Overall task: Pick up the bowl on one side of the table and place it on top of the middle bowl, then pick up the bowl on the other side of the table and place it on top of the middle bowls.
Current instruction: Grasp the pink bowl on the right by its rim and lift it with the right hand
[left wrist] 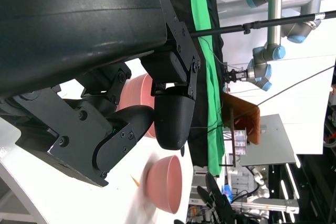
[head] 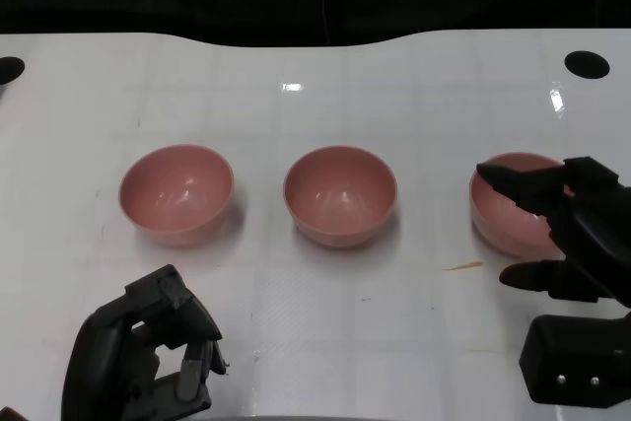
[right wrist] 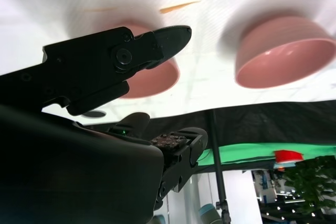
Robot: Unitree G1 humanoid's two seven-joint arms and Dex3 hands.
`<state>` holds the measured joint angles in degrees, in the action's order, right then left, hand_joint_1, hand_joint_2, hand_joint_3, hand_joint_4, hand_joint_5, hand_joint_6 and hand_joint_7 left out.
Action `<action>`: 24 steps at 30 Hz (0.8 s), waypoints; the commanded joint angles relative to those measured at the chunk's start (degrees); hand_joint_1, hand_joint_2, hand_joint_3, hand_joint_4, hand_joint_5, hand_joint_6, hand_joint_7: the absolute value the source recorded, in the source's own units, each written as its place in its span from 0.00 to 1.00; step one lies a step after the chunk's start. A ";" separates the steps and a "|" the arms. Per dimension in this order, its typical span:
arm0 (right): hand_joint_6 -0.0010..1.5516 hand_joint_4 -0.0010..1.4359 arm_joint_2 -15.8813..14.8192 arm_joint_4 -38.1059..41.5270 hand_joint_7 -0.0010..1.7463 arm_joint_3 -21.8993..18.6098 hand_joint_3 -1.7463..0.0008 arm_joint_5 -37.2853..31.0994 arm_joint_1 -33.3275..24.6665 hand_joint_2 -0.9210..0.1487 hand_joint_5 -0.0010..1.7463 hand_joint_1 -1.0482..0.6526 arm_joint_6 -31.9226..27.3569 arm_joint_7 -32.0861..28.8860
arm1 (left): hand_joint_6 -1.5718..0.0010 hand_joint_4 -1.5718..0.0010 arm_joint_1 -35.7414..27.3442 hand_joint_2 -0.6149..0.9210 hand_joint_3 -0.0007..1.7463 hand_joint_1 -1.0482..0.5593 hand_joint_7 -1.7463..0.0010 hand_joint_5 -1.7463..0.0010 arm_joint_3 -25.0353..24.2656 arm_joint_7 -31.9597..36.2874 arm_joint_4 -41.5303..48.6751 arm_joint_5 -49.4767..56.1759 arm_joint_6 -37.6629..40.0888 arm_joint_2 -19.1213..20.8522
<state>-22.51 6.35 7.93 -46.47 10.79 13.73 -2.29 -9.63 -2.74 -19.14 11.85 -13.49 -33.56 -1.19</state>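
Three pink bowls stand in a row on the white table (head: 315, 342): the left bowl (head: 177, 192), the middle bowl (head: 340, 194) and the right bowl (head: 508, 219). My right hand (head: 567, 234) is at the right bowl with its fingers spread; one finger (head: 513, 184) reaches over the bowl's rim and the thumb (head: 537, 276) lies in front of the bowl, apart from it. In the right wrist view that bowl (right wrist: 152, 80) shows behind a finger (right wrist: 131, 56), beside the middle bowl (right wrist: 283, 51). My left hand (head: 148, 357) sits near the front edge, fingers curled in, holding nothing.
A thin orange sliver (head: 463, 265) lies on the table just left of the right bowl. Two dark round holes (head: 587, 63) (head: 8, 68) mark the far corners. The table's back edge meets a black backdrop.
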 commanded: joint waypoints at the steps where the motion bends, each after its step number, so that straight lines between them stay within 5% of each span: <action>1: 0.16 0.00 -1.71 1.29 0.01 1.87 1.00 -2.97 2.28 0.02 0.36 0.22 -3.27 -0.18 | 0.46 0.45 -0.35 0.69 0.74 0.59 0.18 0.03 -0.19 -0.38 -0.56 -0.30 -0.72 0.58; 8: 0.17 0.02 -1.14 4.55 0.01 6.63 1.00 -7.68 5.87 0.03 0.36 0.24 -10.86 2.04 | 0.47 0.46 -1.16 0.70 0.74 0.60 0.18 0.03 0.09 -0.99 -1.80 -0.94 -0.62 0.61; 24: 0.21 0.22 0.71 23.39 0.00 15.30 1.00 -7.84 15.98 0.02 0.12 0.28 -16.58 1.08 | 0.47 0.46 -1.56 0.71 0.73 0.61 0.18 0.03 0.59 -0.75 -2.52 -0.68 -0.90 0.01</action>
<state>-21.88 27.80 22.84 -54.54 25.23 -2.48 -0.58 -10.73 -2.07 -19.86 10.18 -14.01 -34.15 -1.54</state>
